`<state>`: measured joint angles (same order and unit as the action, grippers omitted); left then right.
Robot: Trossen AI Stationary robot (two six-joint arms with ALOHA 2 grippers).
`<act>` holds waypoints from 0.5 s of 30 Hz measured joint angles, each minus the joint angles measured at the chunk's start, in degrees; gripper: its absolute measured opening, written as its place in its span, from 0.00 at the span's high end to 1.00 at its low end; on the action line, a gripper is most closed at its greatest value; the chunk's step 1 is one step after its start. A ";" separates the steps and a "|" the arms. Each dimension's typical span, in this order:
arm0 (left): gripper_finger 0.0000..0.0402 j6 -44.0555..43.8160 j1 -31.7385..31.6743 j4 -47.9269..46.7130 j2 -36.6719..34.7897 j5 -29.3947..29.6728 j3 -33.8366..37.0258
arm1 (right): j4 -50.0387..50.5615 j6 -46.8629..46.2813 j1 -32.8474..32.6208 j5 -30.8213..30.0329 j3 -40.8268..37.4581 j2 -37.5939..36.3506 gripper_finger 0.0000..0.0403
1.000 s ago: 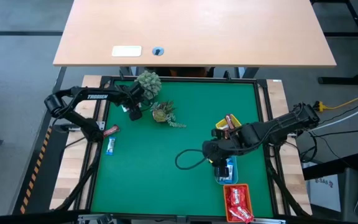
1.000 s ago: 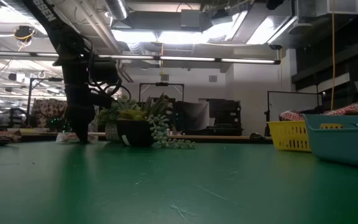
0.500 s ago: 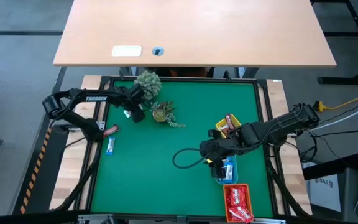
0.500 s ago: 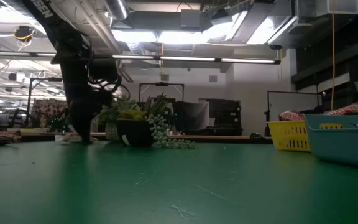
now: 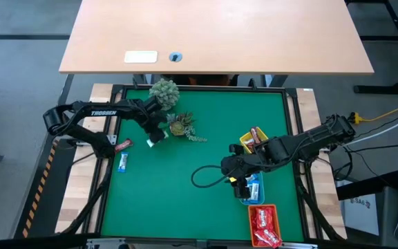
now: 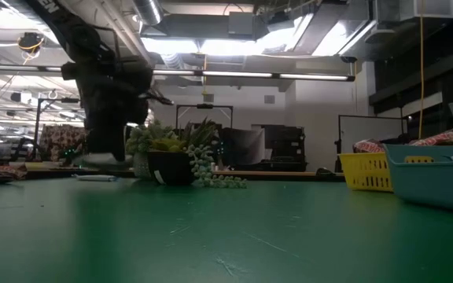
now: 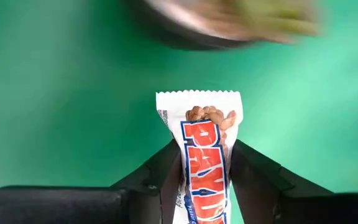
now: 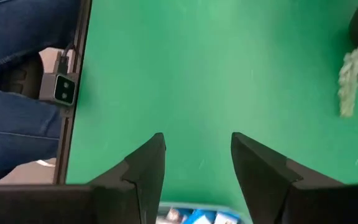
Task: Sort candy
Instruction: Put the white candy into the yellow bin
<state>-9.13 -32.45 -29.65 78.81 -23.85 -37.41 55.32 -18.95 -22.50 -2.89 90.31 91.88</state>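
Observation:
My left gripper [image 5: 155, 138] is over the green mat just near of the small plant [image 5: 182, 126], shut on a white candy bar with blue-and-red lettering [image 7: 202, 155]. A maroon mini bar [image 5: 123, 144] and a blue-and-white candy [image 5: 123, 162] lie flat at the mat's left edge. My right gripper [image 5: 236, 181] is open above the blue tray's [image 5: 254, 192] left side and touches nothing. Its fingers [image 8: 148, 168] show green mat between them. My left gripper pinches the white candy bar between its two fingers [image 7: 166, 171], one on each long side of the wrapper. The crimped end [image 7: 197, 98] sticks out past the fingertips. The fingers point down at the mat, and in the low view the bar [image 6: 101, 159] is lifted clear.
On the right stand a yellow tray [image 5: 242, 146] with bars, the blue tray and an orange tray [image 5: 253, 228] with red packets. A larger plant [image 5: 164, 92] stands at the far edge. A black cable loop [image 5: 206, 176] hangs from my right arm above the mat. A person's jeans [image 8: 17, 93] show beyond the table.
My left gripper has moved from beside the larger plant toward the table's near edge and slightly right, and has risen off the mat, taking the white candy bar with it. The bar is now lifted clear.

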 joint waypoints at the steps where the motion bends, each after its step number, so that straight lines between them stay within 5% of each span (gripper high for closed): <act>1: 0.69 -1.14 0.87 0.09 0.00 -2.96 0.00 | -0.77 0.93 0.00 -0.51 -0.03 0.01 0.54; 6: 0.69 -5.91 7.30 0.23 -0.02 -12.45 -0.02 | -6.57 7.81 0.00 -3.57 -0.05 0.02 0.54; 15: 0.69 -16.32 23.26 9.22 -0.02 -10.20 -0.04 | -16.41 19.37 0.02 -10.15 -0.07 1.43 0.54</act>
<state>-25.46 -9.19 -20.43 78.78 -34.05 -37.45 38.91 0.42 -22.48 -13.04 90.24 93.31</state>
